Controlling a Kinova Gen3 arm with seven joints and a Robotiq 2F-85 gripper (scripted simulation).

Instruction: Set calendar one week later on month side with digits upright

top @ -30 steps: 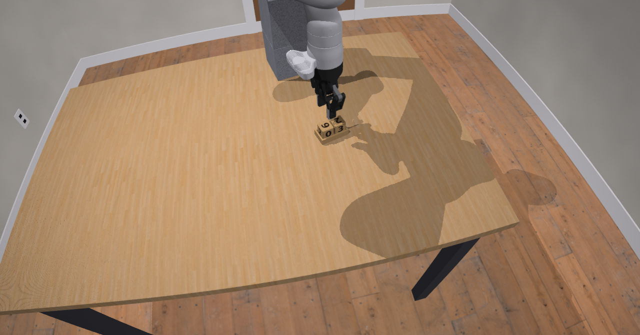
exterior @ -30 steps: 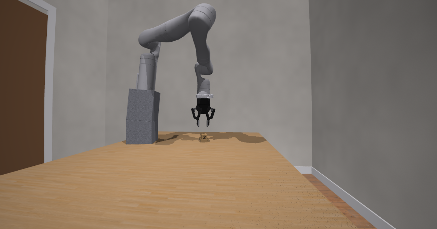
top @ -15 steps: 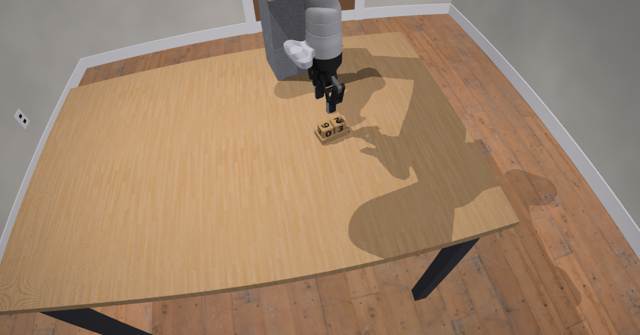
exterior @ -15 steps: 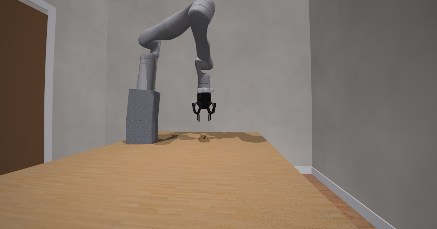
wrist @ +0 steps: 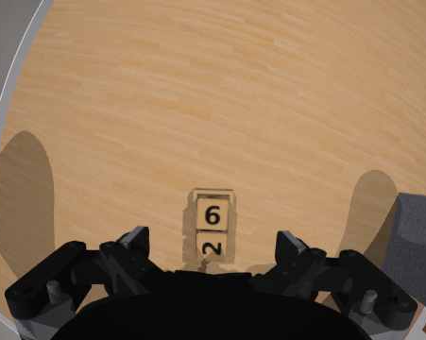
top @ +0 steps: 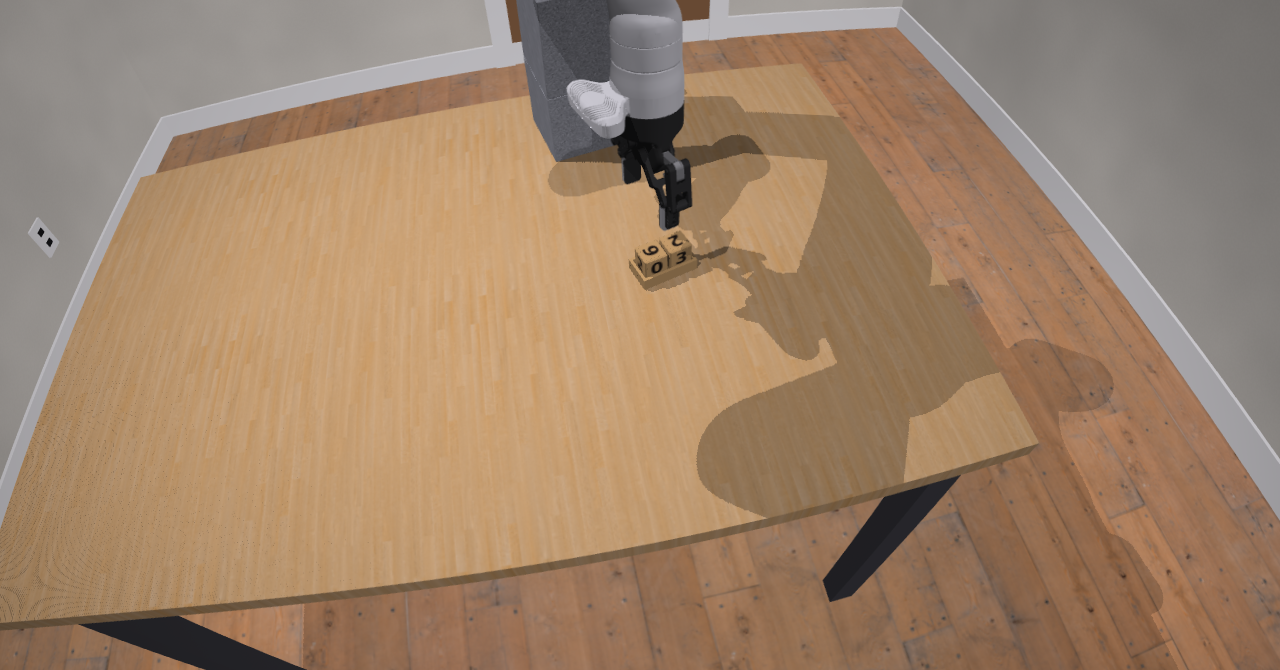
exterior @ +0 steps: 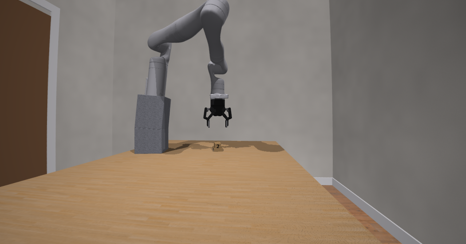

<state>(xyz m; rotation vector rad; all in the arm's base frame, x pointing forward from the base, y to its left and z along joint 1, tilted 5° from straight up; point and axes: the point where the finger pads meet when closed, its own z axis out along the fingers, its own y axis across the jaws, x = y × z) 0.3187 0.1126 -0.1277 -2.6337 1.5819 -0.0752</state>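
Note:
Two small wooden cubes stand side by side in a low wooden tray [top: 663, 274] on the table. In the top view the left cube [top: 650, 258] shows 0 on its front and 6 on top; the right cube [top: 677, 249] shows 3 on its front and 2 on top. In the wrist view the tops read 6 [wrist: 213, 214] and 2 [wrist: 212, 247]. The exterior camera sees the calendar end-on, with a 2 on the cube's side [exterior: 217, 146]. My gripper [exterior: 217, 124] hangs well above the cubes, open and empty; it also shows in the top view [top: 669, 215] and the wrist view [wrist: 212, 245].
The arm's grey stone pedestal [exterior: 151, 124] stands at the back of the table, left of the calendar in the exterior view. The table's right edge [top: 930, 245] runs well beyond the tray.

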